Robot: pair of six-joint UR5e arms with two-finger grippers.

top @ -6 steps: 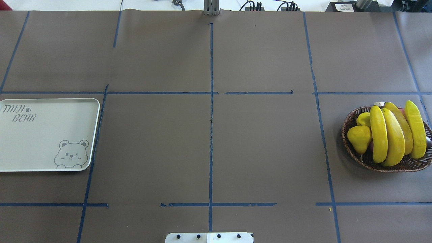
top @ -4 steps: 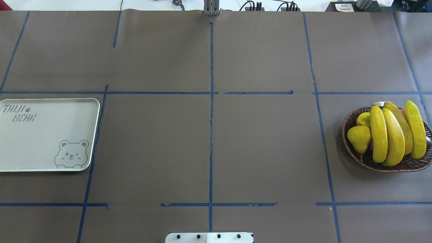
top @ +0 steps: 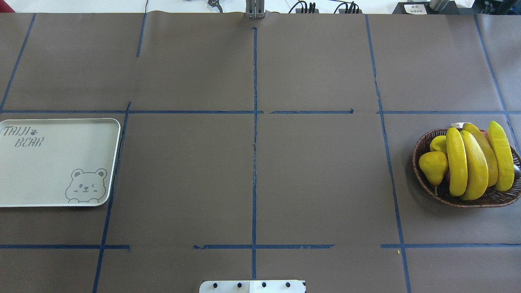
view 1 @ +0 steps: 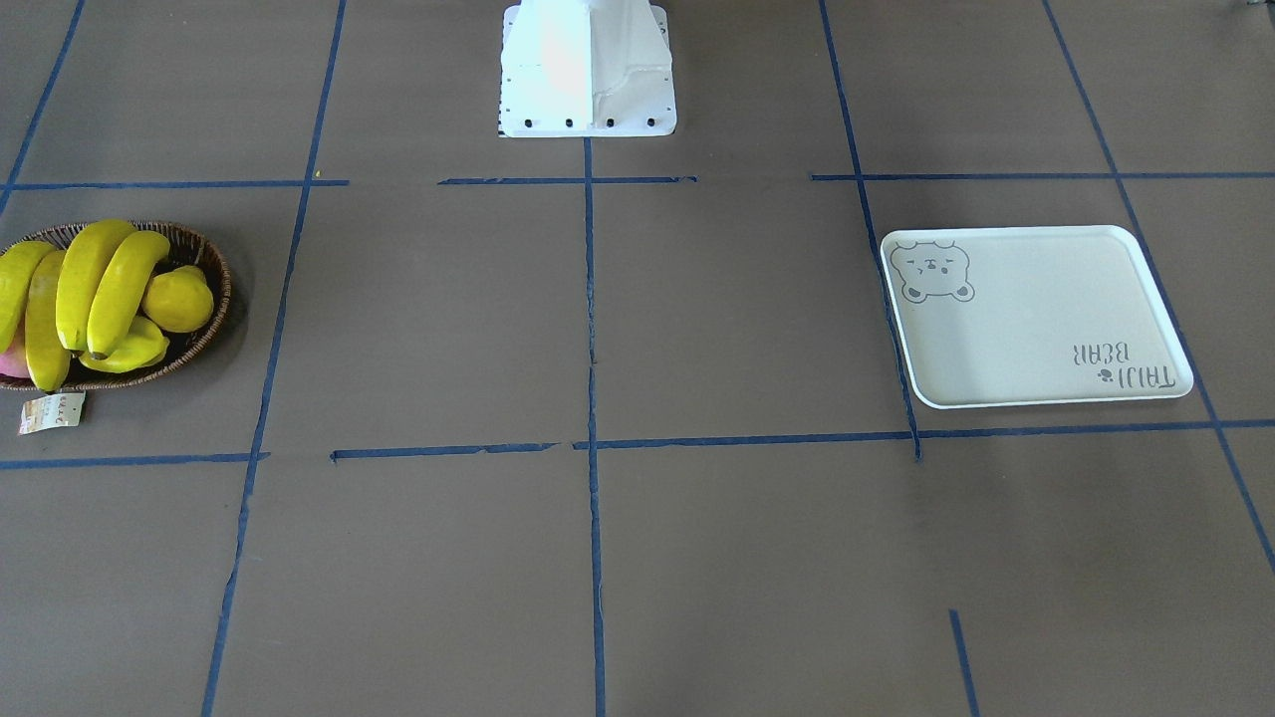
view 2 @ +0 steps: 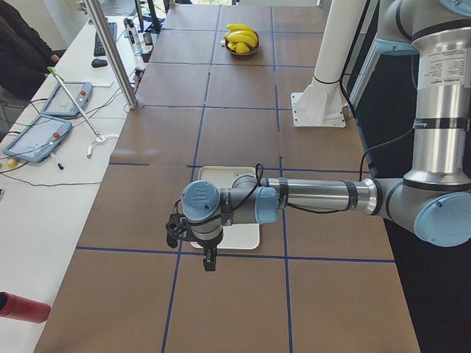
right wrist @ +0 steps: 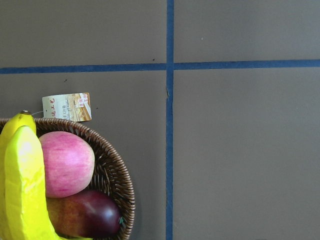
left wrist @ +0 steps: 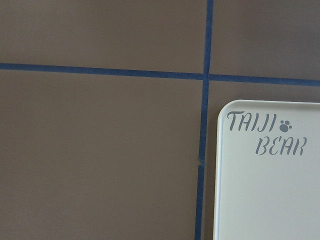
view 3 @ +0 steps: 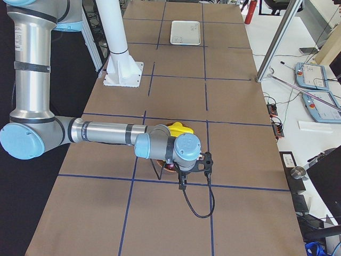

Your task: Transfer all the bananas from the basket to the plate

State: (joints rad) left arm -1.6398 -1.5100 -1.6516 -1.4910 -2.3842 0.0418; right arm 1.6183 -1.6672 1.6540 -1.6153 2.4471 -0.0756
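Several long yellow bananas (top: pixel 474 162) lie side by side in the dark wicker basket (top: pixel 488 200) at the table's right. They also show in the front view as bananas (view 1: pixel 95 284) in the basket (view 1: pixel 221 274). The cream plate (top: pixel 53 162) with the bear print lies bare at the far left. In the left side view my left gripper (view 2: pixel 209 266) hangs above the plate (view 2: pixel 239 237)'s near edge. In the right side view my right gripper (view 3: pixel 181 185) hangs over the basket's near side. I cannot tell whether either one is open or shut. The right wrist view catches a banana (right wrist: pixel 20 175).
A yellow pear-like fruit (top: pixel 433 166), a pink apple (right wrist: pixel 65 162) and a dark red fruit (right wrist: pixel 85 215) share the basket. Its paper tag (right wrist: pixel 67 106) lies on the table. The robot's white base (view 1: pixel 588 70) stands at mid-table. A person sits by the side bench.
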